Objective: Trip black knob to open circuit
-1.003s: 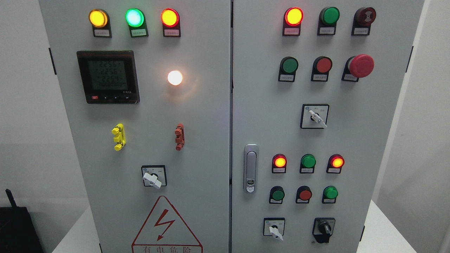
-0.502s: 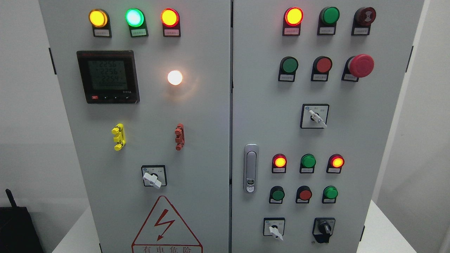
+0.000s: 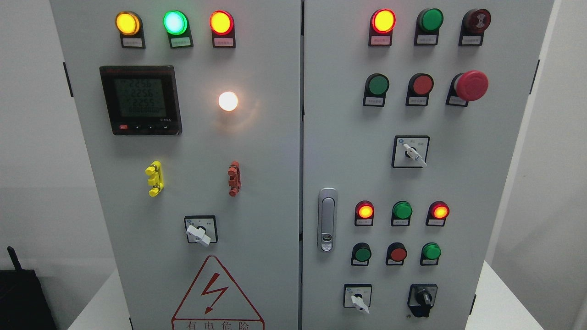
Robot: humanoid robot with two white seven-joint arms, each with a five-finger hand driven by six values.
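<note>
Backdrop: pale grey walls behind a grey two-door control cabinet (image 3: 275, 151) that stands on a white counter (image 3: 500, 302).
Lower left corner: a black box with a short antenna (image 3: 20, 298), beside the cabinet.
Left door, top: three lit lamps in a row, yellow (image 3: 127, 23), green (image 3: 175, 22), then red-rimmed amber (image 3: 221, 22).
Left door, middle: a digital meter (image 3: 140, 100) with faint digits, and to its right a glowing white lamp (image 3: 228, 101).
Left door, lower: a yellow clip (image 3: 154, 178), a red clip (image 3: 234, 178), below them a white-handled selector switch (image 3: 200, 230) and a red lightning warning triangle (image 3: 216, 293).
Door seam: a silver latch handle (image 3: 327, 219) on the right door, just beside the seam.
Right door, upper: lamps and push buttons, with a red mushroom stop button (image 3: 470, 85) at the far right.
Right door, middle: a white-handled selector (image 3: 411, 152).
Right door, bottom: a small white selector (image 3: 358, 298), then the black knob (image 3: 423, 299) at the lower right, its handle upright.
Hands: neither hand is in view, so their state cannot be told, and no position relative to them can be given.
</note>
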